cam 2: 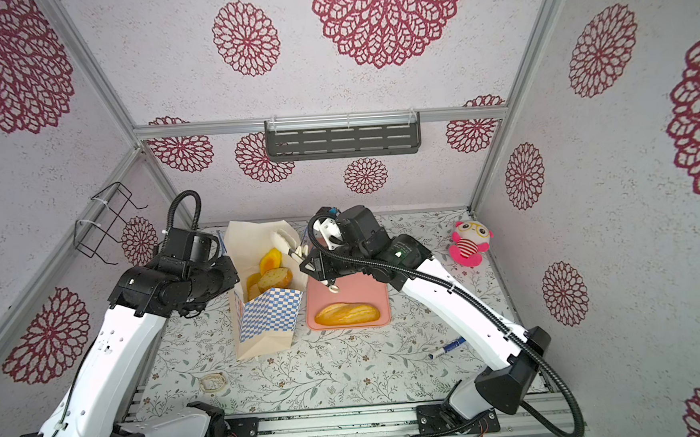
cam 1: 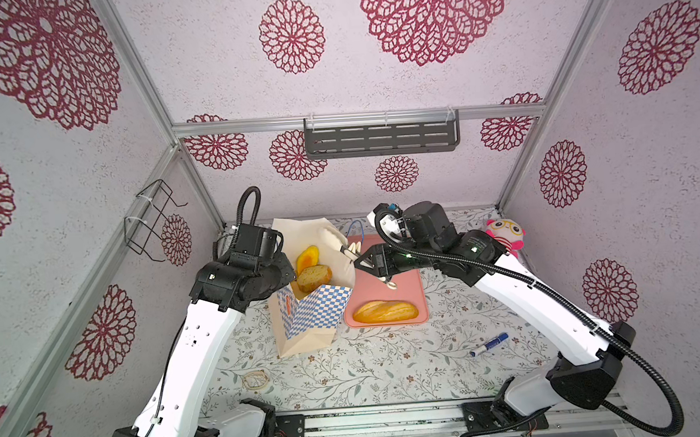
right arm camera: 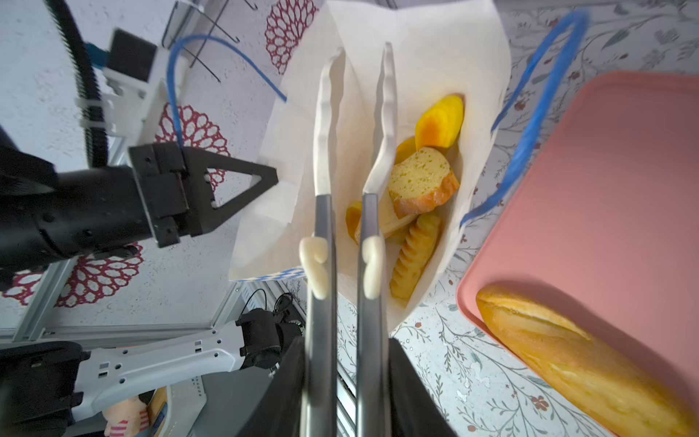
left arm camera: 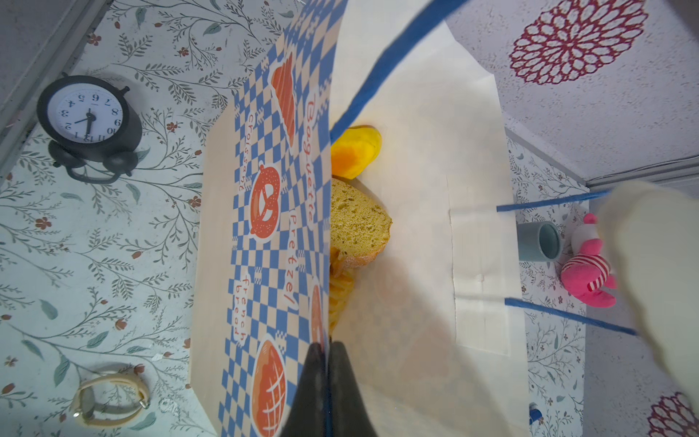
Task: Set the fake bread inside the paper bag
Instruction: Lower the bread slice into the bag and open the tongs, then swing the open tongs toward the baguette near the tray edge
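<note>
While left pincer (left arm camera: 327,352) pinches the paper bag (cam 1: 304,314) wall, right pincer (right arm camera: 346,352) grips empty tongs (right arm camera: 325,151) at its mouth.
Withdraw straight, clear of cord handles (right arm camera: 529,125); loaf (cam 1: 385,311) lies beside right pincer.

Floral-patterned table (cam 1: 391,371), paper bag (cam 1: 305,334) standing just beside pink tray (cam 1: 411,290), blue marker (cam 1: 489,344), wristwatch (cam 1: 256,379), plush toy (cam 1: 505,235), alarm clock (left arm camera: 89,117), grey cup (left arm camera: 537,242)

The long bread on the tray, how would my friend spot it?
On the flowery table, find the flat pink tray beside the tall checkered paper bag. The long golden loaf is the only bread on it. The other breads are shorter and already inside the bag.
</note>
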Tool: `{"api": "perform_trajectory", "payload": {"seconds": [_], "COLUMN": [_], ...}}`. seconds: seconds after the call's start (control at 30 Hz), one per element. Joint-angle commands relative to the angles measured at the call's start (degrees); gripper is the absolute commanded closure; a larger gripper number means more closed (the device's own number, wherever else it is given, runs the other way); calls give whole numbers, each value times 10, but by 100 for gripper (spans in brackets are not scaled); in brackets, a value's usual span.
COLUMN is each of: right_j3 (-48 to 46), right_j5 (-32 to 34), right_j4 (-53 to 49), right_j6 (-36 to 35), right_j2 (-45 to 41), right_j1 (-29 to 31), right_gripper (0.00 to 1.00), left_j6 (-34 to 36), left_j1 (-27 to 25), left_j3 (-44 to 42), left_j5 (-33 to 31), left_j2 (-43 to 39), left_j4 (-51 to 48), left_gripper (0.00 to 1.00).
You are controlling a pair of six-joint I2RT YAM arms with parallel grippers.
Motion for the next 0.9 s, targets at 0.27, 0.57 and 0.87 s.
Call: {"api": "perform_trajectory", "payload": {"seconds": [0.27, 0.57, 0.87], "right_j3": [-50, -274, -478], "right_j5": [2, -13, -70], "right_j4": [10, -37, -59], "right_j6": [43, 151, 241], "right_j2": [-166, -277, -407], "right_j1": [-161, -186, -186], "right_gripper": [69, 71, 70], "left_j6": [-1, 0, 1], "left_j1": [3, 3, 3], "left_j3": [1, 5, 1], "left_j5": [-8, -13, -12], "left_j2": [-23, -29, -32], "left_j4": [25, 24, 27], "left_gripper": [100, 100, 100]}}
